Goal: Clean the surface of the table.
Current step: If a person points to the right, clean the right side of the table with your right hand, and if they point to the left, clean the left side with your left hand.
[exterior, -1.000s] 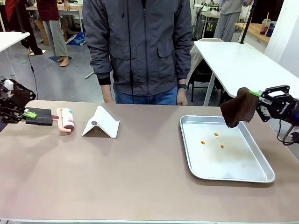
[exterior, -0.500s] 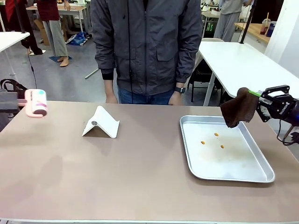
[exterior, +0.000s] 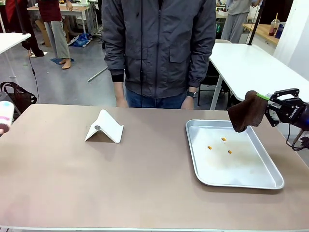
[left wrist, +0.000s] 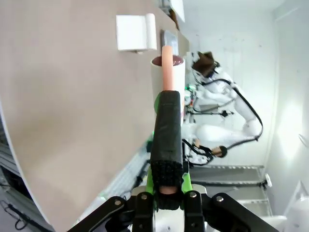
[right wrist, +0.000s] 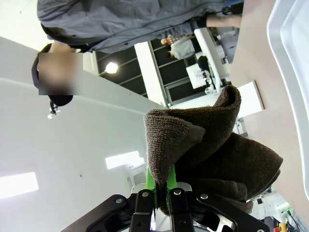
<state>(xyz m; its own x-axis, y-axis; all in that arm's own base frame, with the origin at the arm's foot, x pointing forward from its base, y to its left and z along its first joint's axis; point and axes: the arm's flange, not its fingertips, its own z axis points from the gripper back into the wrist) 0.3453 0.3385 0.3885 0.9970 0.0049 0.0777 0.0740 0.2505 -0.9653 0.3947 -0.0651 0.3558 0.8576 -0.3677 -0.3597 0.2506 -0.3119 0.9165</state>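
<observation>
The brownish-taupe table (exterior: 140, 179) stretches across the front view. At its far left edge the end of a white and pink lint roller (exterior: 4, 116) hangs just off the tabletop. In the left wrist view my left gripper (left wrist: 167, 187) is shut on the roller's black handle (left wrist: 166, 137), with the roller head (left wrist: 166, 72) pointing away over the table (left wrist: 72, 96). My right gripper (exterior: 267, 102) is shut on a dark brown cloth (exterior: 246, 112), held in the air above the tray's far right corner. The cloth (right wrist: 207, 150) bunches between its fingers.
A white folded stand (exterior: 104, 127) sits on the left half of the table. A shiny metal tray (exterior: 270, 182) lies at the right with three small orange crumbs (exterior: 223, 139) in it. A person in a grey jacket (exterior: 159, 48) stands at the far edge.
My left gripper has lifted the lint roller off the table and carried it left to the picture's edge. The person has shifted right. The right arm has not moved.
</observation>
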